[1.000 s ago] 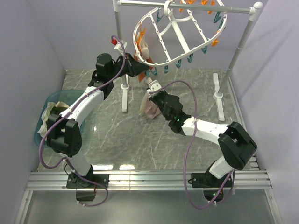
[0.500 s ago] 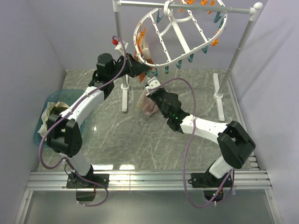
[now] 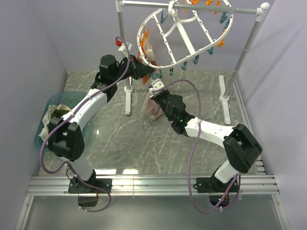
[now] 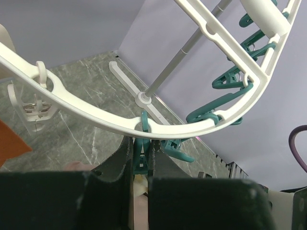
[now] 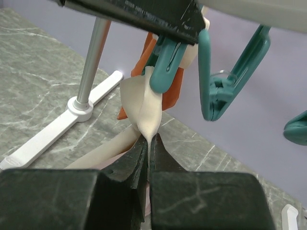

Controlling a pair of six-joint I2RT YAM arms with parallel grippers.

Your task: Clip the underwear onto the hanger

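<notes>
Right gripper (image 5: 147, 143) has crept up a touch, clamped tight on a fold of the underwear (image 5: 148, 112) just under the hanger (image 4: 96, 117) rim. Cloth tip sits right at the teal peg (image 5: 165, 67), which the left gripper (image 4: 142, 149) is pinching. Nearly clipped, I reckon.

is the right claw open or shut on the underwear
Shut: the right claw pinches a fold of the underwear between closed fingers, just under a teal peg.
</notes>
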